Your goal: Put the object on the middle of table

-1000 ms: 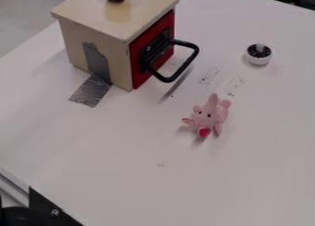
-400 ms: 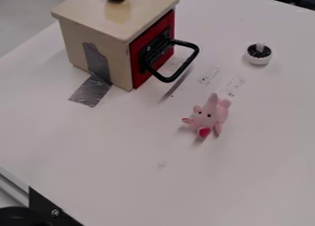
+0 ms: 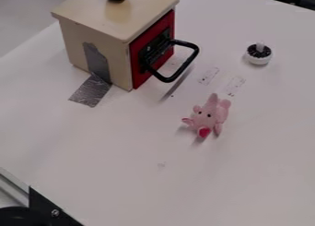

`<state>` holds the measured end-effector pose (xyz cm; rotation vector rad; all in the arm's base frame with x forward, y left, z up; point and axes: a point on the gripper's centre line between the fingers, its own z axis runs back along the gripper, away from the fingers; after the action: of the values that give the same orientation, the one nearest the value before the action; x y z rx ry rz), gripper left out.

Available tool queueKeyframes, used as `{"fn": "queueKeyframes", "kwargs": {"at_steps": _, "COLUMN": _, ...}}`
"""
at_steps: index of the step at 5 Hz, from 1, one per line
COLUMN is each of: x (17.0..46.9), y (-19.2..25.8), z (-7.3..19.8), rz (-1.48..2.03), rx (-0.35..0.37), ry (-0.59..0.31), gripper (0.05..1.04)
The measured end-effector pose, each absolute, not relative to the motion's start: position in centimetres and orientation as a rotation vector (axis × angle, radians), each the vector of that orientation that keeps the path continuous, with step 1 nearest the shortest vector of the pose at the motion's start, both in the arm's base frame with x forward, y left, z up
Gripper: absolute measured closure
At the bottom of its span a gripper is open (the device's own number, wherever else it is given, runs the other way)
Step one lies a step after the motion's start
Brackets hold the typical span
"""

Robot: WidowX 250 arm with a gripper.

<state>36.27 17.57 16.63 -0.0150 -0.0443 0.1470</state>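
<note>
Jaws: open, closed or loaded, their state cannot be told. Principal hazard, toward twelve to one o'clock: the loop handle (image 3: 178,73) stands out from the box (image 3: 102,50) and could snag an approach made from that side, straining the tape (image 3: 91,90) at the box's foot. Toward three to four o'clock, near mid-worktop (image 3: 129,151), lies the pink plush toy (image 3: 209,118), judged to be the task's object; its soft body may squash or roll if gripped by an ear or the pointed tip alone, and an off-centre release could leave it outside the intended middle. Toward two o'clock, the small white round piece (image 3: 259,57) could be knocked by a wide swing. Materials, left to right: silvery, crinkled tape, partly on the box and partly on the worktop; cream box, squared, with a smooth, slightly glossy top and a flat red front (image 3: 140,66); black handle, rounded bar, bent into an angular loop; plush, fuzzy, with stubby limbs and a red snout; white piece, rounded, dark-speckled on top with a short pale stem.
</note>
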Motion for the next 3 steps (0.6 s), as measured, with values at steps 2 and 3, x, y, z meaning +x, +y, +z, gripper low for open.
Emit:
{"fn": "queueKeyframes", "kwargs": {"at_steps": 2, "x": 36.6, "y": 17.5, "z": 11.5, "rz": 0.170, "rx": -0.023, "ry": 0.057, "gripper": 0.084}}
{"fn": "queueKeyframes", "kwargs": {"at_steps": 3, "x": 36.8, "y": 17.7, "z": 10.9, "rz": 0.177, "rx": -0.016, "ry": 0.055, "gripper": 0.113}}
